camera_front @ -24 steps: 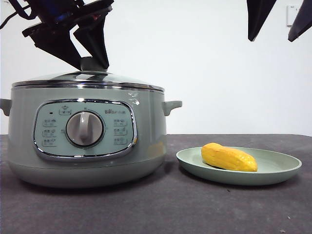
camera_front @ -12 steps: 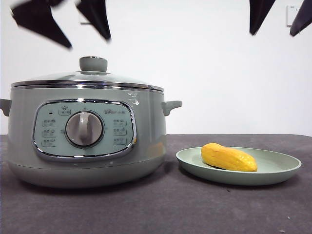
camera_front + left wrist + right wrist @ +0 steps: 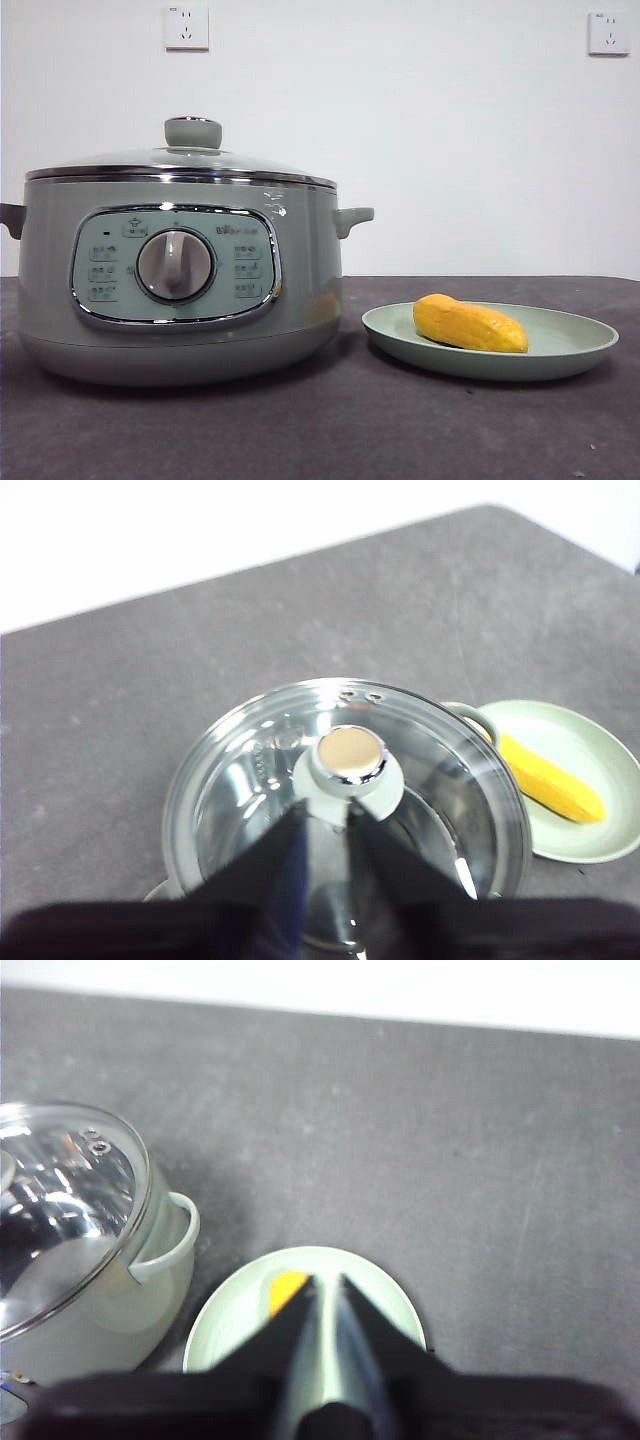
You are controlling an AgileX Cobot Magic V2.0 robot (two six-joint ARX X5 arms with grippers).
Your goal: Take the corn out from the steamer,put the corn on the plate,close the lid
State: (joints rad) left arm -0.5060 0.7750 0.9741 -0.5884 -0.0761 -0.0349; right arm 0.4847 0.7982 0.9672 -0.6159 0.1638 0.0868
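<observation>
Two end effectors are visible only in their own wrist views; neither appears in the front view. The left end effector [image 3: 325, 815] hangs above the domed glass lid [image 3: 345, 800] with chrome rim, its two black jaws set to a narrow gap and holding nothing, with the tips just short of the round sage-green knob [image 3: 349, 755]. The right end effector [image 3: 325, 1285] hangs above the shallow round pale green plate [image 3: 230, 1320], jaws likewise close together with only a narrow slit between them, and empty.

The lid sits level on the large round sage-green steamer [image 3: 170, 270], closing it. The steamer stands on the dark grey worktop [image 3: 400, 430], with its front panel and round dial [image 3: 175, 264] facing the front camera. The plate rests on the worktop just beside the steamer, on the side of its right-hand handle [image 3: 352, 218], not touching it. The small yellow-orange corn cob [image 3: 468, 323] lies on its side in the plate, on the half nearer the steamer. Behind the steamer, two white wall sockets [image 3: 186, 27] are mounted on the white wall.
</observation>
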